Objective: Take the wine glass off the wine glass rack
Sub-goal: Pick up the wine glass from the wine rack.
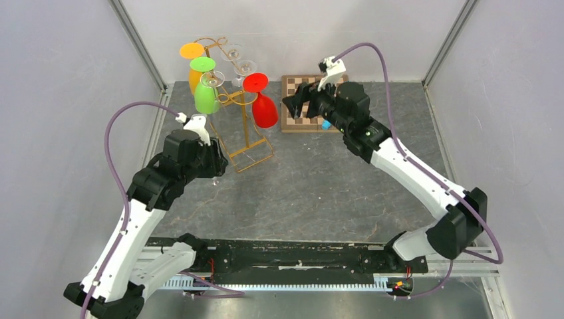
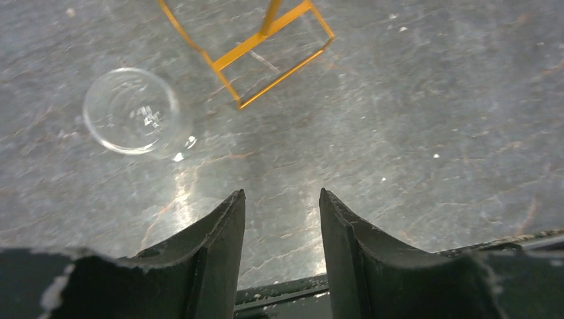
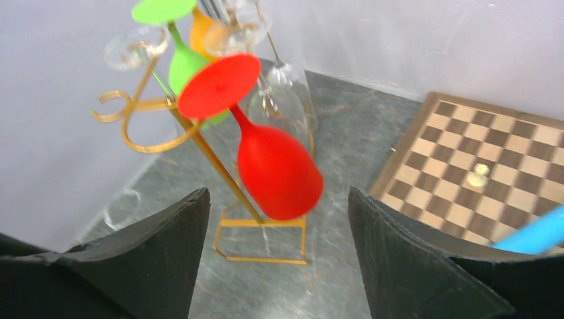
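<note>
The left claw (image 2: pixel 281 194) hangs well above the bench (image 2: pixel 432 133), jaws apart with nothing between them. A clear glass (image 2: pixel 133 109) stands upright ahead of it and to its left. The wire foot of the wine glass rack (image 2: pixel 266 46) lies further ahead.

The work looks to belong to the right claw (image 3: pixel 278 193). It is wide apart and empty, and faces the red wine glass (image 3: pixel 276 169) directly ahead, not yet touching it.

To do this well, bring the jaws in level on either side of the bowl and close gently. Then slide the glass out along the open end of its hook rather than pulling straight down, so the foot clears the wire. Keep the rack steady, since the clear glasses (image 3: pixel 289 83) and the green glass (image 3: pixel 183 63) hang close behind the red one and would likely swing if it is tugged.

The red glass is opaque and glossy. It hangs bowl down and tilted, its round foot caught on a gold scroll. The chessboard (image 3: pixel 505 153) lies to the claw's right.
</note>
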Controlling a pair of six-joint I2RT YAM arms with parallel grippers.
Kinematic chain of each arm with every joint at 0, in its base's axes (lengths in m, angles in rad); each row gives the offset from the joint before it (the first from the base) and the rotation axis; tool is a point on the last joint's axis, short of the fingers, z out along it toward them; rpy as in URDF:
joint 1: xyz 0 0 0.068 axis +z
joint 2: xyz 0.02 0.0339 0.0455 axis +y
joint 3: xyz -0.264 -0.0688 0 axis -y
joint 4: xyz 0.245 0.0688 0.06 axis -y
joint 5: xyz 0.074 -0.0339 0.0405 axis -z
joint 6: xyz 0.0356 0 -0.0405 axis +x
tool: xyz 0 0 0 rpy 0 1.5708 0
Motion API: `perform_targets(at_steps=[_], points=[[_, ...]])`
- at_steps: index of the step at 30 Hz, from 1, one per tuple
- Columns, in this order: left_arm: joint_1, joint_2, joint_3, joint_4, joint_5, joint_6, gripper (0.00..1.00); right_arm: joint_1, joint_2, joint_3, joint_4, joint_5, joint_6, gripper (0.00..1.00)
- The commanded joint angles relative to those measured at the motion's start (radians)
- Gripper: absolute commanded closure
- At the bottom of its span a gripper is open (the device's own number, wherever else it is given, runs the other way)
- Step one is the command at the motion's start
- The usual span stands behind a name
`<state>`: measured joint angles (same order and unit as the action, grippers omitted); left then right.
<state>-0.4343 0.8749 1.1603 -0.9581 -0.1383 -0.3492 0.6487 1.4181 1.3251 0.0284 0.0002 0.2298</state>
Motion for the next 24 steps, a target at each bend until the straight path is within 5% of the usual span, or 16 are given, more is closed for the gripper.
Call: perform_targets(at_steps=[1,12,24], points=[[-0.004,-0.043,-0.044,0.166,0.164,0.051,0.48,-0.052,0.075,0.133,0.081,-0.140,0.205,0.23],[-0.005,-0.115,-0.220,0.398,0.345,0.009,0.48,-0.101,0.286,0.313,0.130,-0.247,0.467,0.31],[-0.003,-0.137,-0.254,0.384,0.303,0.026,0.50,-0.105,0.408,0.382,0.223,-0.320,0.620,0.45]])
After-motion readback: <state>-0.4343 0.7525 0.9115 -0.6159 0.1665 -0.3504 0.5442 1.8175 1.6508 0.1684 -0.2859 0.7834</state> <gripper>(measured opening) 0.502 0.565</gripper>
